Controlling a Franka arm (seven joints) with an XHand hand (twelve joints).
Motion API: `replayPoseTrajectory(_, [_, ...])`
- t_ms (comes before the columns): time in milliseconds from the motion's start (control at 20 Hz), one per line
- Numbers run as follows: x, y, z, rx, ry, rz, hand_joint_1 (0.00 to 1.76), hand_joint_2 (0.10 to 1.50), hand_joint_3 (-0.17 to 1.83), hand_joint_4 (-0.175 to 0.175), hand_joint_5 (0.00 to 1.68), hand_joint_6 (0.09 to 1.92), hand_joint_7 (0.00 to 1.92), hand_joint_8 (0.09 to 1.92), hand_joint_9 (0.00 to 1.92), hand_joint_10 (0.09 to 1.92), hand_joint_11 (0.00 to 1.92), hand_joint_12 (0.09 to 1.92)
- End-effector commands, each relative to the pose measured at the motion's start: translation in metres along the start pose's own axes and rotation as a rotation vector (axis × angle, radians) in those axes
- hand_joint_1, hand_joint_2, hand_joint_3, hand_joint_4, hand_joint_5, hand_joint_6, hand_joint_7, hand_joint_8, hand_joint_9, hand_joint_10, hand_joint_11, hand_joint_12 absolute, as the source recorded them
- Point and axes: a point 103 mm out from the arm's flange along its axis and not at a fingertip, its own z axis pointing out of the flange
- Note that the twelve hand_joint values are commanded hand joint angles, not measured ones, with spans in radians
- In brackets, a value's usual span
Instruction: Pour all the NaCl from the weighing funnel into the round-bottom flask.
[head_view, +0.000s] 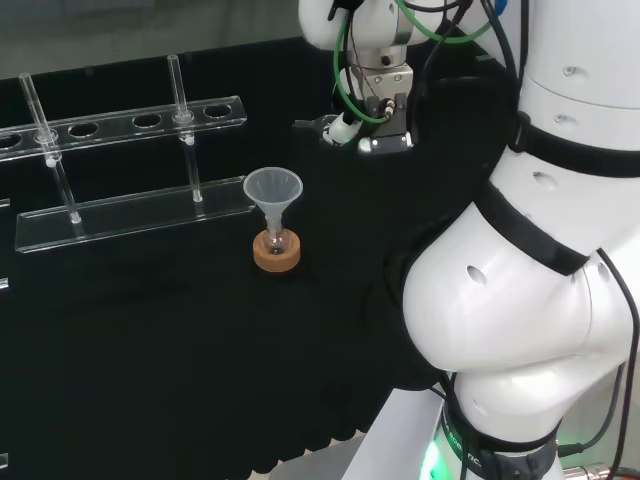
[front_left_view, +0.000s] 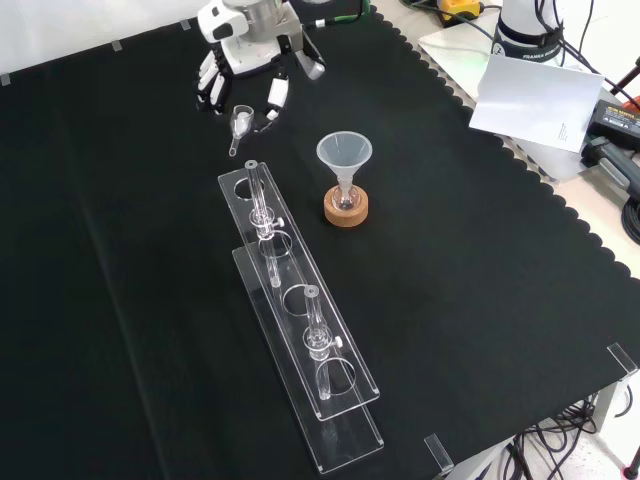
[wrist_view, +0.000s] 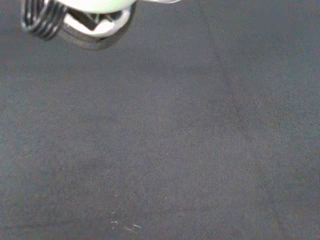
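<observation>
A small round-bottom flask (head_view: 277, 243) (front_left_view: 345, 201) sits on a cork ring (head_view: 276, 257) (front_left_view: 346, 212) mid-cloth, with a clear funnel (head_view: 272, 188) (front_left_view: 344, 152) standing in its neck. The clear weighing funnel (front_left_view: 239, 125) is held above the far end of the cloth in the front view, its stem pointing toward the rack. The hand (front_left_view: 243, 72) (head_view: 372, 135) holds it with fingers (front_left_view: 274, 97) pointing down on either side. The wrist view looks at bare black cloth (wrist_view: 165, 150).
A long clear rack (head_view: 132, 211) (front_left_view: 300, 330) holding thin glass tubes (head_view: 182, 95) (front_left_view: 260, 205) stands left of the flask in the front view and beyond it in the head view. White paper (front_left_view: 535, 100) and cables lie past the cloth's scalloped edge (front_left_view: 520, 200).
</observation>
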Motion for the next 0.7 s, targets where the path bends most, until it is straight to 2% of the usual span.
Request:
replayPoseTrajectory(50, [-0.003,-0.021,-0.009,-0.03,0.04,0.017,1.12,0.67,0.66,0.175,1.24,0.74,0.59,0.66,0.85,0.43,0.67,1.12])
replayPoseTrajectory(700, [0.002,-0.075,-0.041,-0.075,0.039,0.017,1.12,0.67,0.65,0.175,1.24,0.73,0.59,0.65,0.85,0.43,0.67,1.12])
